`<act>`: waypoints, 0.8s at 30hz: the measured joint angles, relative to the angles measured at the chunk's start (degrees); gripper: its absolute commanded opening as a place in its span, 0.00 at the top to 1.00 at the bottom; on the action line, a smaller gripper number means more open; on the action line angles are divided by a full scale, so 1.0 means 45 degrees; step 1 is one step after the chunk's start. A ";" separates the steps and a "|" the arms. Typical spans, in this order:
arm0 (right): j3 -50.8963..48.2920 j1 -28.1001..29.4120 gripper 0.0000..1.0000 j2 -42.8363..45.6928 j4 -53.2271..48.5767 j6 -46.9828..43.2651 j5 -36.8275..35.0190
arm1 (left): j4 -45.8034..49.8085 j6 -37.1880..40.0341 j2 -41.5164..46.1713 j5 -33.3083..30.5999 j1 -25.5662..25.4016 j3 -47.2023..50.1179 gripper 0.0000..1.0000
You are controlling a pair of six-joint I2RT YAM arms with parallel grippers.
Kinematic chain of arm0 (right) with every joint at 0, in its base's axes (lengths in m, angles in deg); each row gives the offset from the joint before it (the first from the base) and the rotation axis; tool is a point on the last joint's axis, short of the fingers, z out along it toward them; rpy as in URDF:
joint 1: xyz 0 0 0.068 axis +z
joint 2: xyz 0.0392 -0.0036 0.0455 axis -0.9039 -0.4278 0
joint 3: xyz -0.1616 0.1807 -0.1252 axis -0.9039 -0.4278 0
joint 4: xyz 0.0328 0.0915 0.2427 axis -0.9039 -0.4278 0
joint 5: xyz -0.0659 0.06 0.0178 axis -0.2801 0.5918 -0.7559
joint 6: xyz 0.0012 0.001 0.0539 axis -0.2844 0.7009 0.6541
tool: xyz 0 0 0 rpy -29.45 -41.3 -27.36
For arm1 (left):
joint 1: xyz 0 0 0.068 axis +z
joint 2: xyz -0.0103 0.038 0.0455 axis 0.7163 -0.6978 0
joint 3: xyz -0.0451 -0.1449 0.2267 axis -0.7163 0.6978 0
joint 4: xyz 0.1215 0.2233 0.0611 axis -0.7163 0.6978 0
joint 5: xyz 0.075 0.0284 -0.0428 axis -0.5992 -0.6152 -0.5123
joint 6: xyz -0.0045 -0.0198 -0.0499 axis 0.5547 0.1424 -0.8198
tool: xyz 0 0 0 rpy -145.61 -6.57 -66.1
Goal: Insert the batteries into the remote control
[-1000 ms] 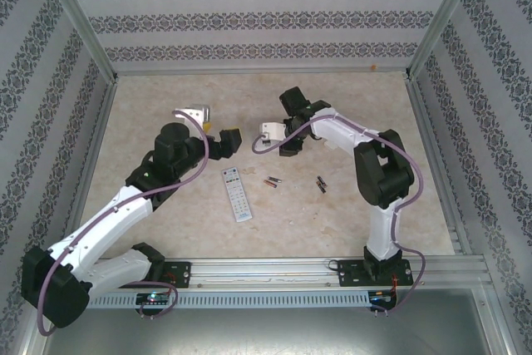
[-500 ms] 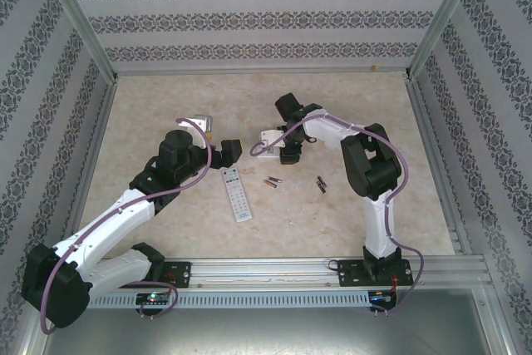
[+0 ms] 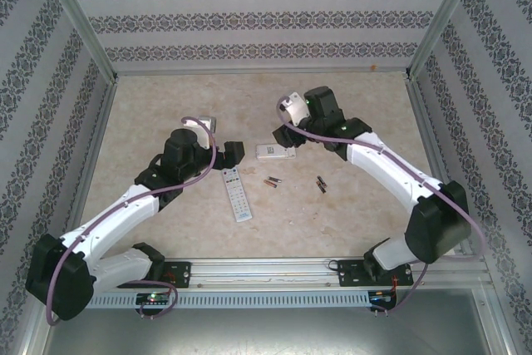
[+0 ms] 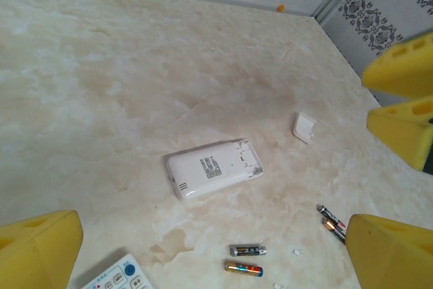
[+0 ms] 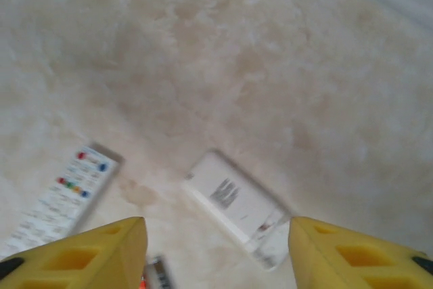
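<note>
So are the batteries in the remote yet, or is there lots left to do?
Done: the small white remote lies face down, battery slot uncovered, what looks like its lid lying apart nearby. In hand: nothing; the left claw and right claw are open and empty. Left: all four batteries lie loose on the table, so each must go in, then the lid.

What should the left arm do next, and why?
Probably lower the open left gripper onto the nearer batteries and pinch one: the small remote lies back-up with its compartment uncovered, apparently empty, and the gripper holds nothing.
</note>
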 measured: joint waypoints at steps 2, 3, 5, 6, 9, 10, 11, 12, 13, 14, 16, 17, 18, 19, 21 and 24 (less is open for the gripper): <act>-0.0253 0.0087 0.45 -0.0296 -0.0301 0.1064 0.0155 | 0.0039 0.0000 -0.0121 0.0214 0.0024 -0.0087 0.00; -0.0272 0.0175 0.46 -0.0607 -0.0563 0.1360 0.0189 | 0.0049 0.0000 -0.0199 0.0364 0.0024 -0.0160 0.00; -0.0248 0.0432 0.48 -0.1307 -0.1073 0.1583 0.0199 | 0.0049 -0.0005 -0.0345 0.0627 0.0024 -0.0311 0.00; -0.0219 0.0593 0.49 -0.1681 -0.1321 0.1569 0.0199 | 0.0049 -0.0010 -0.0413 0.0733 0.0024 -0.0384 0.00; 0.0073 0.1103 0.52 -0.2875 -0.2123 0.1316 0.0170 | 0.0044 -0.0053 -0.0578 0.1035 0.0024 -0.0466 0.00; 0.0204 0.1248 0.54 -0.3220 -0.2307 0.1185 0.0121 | 0.0044 -0.0058 -0.0617 0.1107 0.0024 -0.0466 0.00; 0.0355 0.1379 0.55 -0.3575 -0.2487 0.1049 0.0034 | 0.0044 -0.0063 -0.0685 0.1175 0.0024 -0.0466 0.00; 0.0495 0.1472 0.55 -0.3876 -0.2637 0.0899 -0.0034 | 0.0044 -0.0068 -0.0738 0.1248 0.0024 -0.0466 0.00; 0.0651 0.1559 0.56 -0.4143 -0.2773 0.0797 -0.0068 | 0.0049 -0.0083 -0.0787 0.1292 0.0024 -0.0466 0.00; 0.0792 0.1613 0.56 -0.4381 -0.2871 0.0709 -0.0097 | 0.0053 -0.0102 -0.0831 0.1316 0.0024 -0.0466 0.00; 0.0991 0.1666 0.57 -0.4755 -0.2982 0.0549 -0.0107 | 0.0053 -0.0151 -0.0879 0.1311 0.0029 -0.0466 0.00; 0.1035 0.1666 0.57 -0.4901 -0.3007 0.0505 -0.0107 | 0.0053 -0.0165 -0.0894 0.1311 0.0034 -0.0466 0.00; 0.1035 0.1666 0.58 -0.5013 -0.3016 0.0466 -0.0107 | 0.0053 -0.0199 -0.0894 0.1311 0.0039 -0.0466 0.00; 0.1035 0.1666 0.59 -0.5100 -0.3050 0.0432 -0.0107 | 0.0049 -0.0209 -0.0894 0.1311 0.0049 -0.0466 0.00; 0.1035 0.1666 0.62 -0.5241 -0.3060 0.0418 -0.0107 | 0.0049 -0.0267 -0.0894 0.1307 0.0083 -0.0466 0.00; 0.1030 0.1666 0.64 -0.5309 -0.3055 0.0423 -0.0107 | 0.0044 -0.0340 -0.0933 0.1297 0.0107 -0.0466 0.00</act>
